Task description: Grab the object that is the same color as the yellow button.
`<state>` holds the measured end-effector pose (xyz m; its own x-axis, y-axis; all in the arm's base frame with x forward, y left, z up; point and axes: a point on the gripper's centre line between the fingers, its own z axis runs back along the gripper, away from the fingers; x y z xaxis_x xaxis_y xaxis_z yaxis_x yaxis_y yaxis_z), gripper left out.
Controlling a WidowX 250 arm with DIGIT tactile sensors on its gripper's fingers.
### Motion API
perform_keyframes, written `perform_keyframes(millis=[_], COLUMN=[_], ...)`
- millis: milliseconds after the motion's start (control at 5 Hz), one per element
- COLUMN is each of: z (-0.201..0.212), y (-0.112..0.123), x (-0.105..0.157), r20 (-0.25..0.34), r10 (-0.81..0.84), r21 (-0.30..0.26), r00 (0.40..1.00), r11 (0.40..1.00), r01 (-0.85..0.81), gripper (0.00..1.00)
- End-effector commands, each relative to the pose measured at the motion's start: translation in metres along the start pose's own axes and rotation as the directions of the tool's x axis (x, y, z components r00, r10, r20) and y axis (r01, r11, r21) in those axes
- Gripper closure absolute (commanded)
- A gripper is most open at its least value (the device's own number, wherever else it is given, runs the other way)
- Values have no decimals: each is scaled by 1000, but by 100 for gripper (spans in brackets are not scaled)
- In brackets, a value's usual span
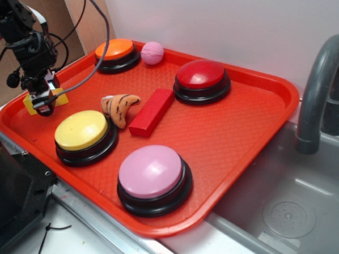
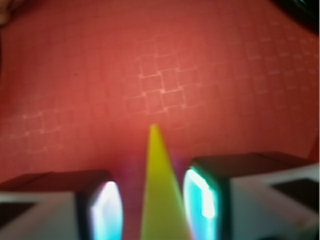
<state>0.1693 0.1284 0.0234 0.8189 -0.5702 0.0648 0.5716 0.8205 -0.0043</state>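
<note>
Tool (image 2: 155, 205) low, pointing down, fingers (image 2: 107, 207) spread apart, nothing clamped

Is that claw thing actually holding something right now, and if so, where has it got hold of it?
Not clearly. The yellow wedge sits between the jaws of the gripper, thin edge pointing away, but slim gaps show on both sides, so a firm hold cannot be confirmed.

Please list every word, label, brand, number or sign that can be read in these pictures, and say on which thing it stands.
None: no readable text shows in either view.
The yellow button, the yellow wedge between the fingers of the hand and the red tray are plain.
The wrist view is blurred, but shows no marks.
</note>
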Motion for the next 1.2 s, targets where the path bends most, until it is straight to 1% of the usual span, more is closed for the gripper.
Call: perform_keyframes(millis=[0,200,400,600,800,1000], z=[6,50,91,132,169,170], y=[6,4,4,2,-3,-3], x=[18,32,43,56,90,120], r20=[-50,31,43,59,77,38], r10=[32,138,351,572,687,628], r21=[57,50,51,-20,-6,-8], r00=[998,990,936,818,723,777], r11=[998,989,934,820,726,778], r01=[-29,-139,-353,-572,-688,-628], gripper=[100,100,100,100,100,100])
